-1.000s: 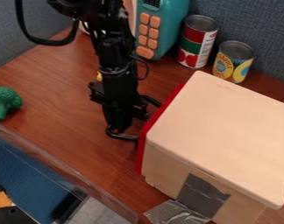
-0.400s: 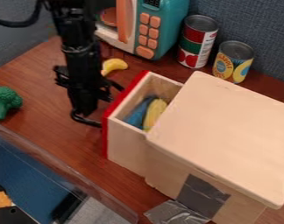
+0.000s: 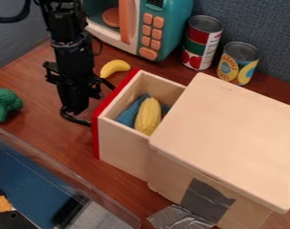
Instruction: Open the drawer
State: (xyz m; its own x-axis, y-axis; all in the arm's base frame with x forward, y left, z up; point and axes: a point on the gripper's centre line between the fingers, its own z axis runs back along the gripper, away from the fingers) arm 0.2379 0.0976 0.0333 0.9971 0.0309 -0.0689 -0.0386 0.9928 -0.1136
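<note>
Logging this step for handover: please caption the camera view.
Black gripper at the handle of the open, red-fronted wooden drawer, a yellow corn-like toy inside.

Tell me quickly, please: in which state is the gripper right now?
Gripper: open, its fingers spread apart at the red front of the drawer; I cannot tell if it holds any handle.

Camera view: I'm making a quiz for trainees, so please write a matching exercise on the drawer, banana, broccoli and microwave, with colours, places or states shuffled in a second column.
Column 1
1. Drawer
2. Banana
3. Broccoli
4. Microwave

Column 2
A. Green, at the view's left edge
B. Teal and white, beside two cans
C. Open, with a red front
D. Yellow, between the microwave and the drawer

Pairs: 1-C, 2-D, 3-A, 4-B
</note>
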